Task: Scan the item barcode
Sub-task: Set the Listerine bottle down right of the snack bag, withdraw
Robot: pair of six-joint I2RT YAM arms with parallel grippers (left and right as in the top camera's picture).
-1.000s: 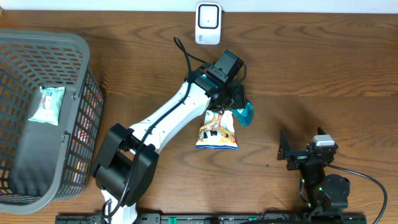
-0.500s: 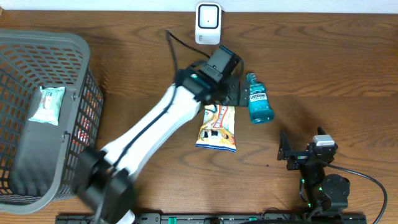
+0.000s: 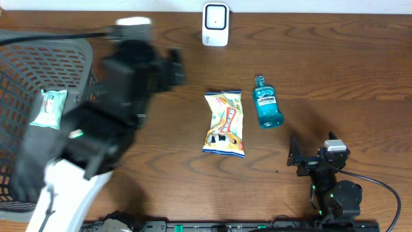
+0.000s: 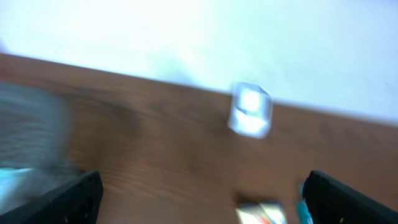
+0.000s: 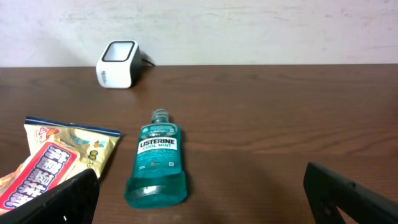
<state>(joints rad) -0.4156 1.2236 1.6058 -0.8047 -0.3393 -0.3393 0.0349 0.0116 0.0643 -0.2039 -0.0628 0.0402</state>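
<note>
- While it lies flat on the wooden table (image 3: 341, 71), label up, the teal bottle (image 5: 157, 165) reads "LISTERINE COOL MINT"; its cap points to the far side and nothing touches it
- Just left of the bottle, but apart from it, lies a yellow snack bag (image 3: 225, 122) with a red banner whose lettering I cannot read
- White scanner (image 3: 215, 24) stands at the far edge, well apart from the bottle, with nothing between them
- Grey mesh basket (image 3: 16, 77) at the left holds a pale green packet (image 3: 48, 107), its print too small to read
- Left gripper (image 3: 170, 68) is blurred beside the basket's right rim, fingers spread wide and empty
- Right gripper (image 3: 297, 157) sits near right, released, holding nothing
</note>
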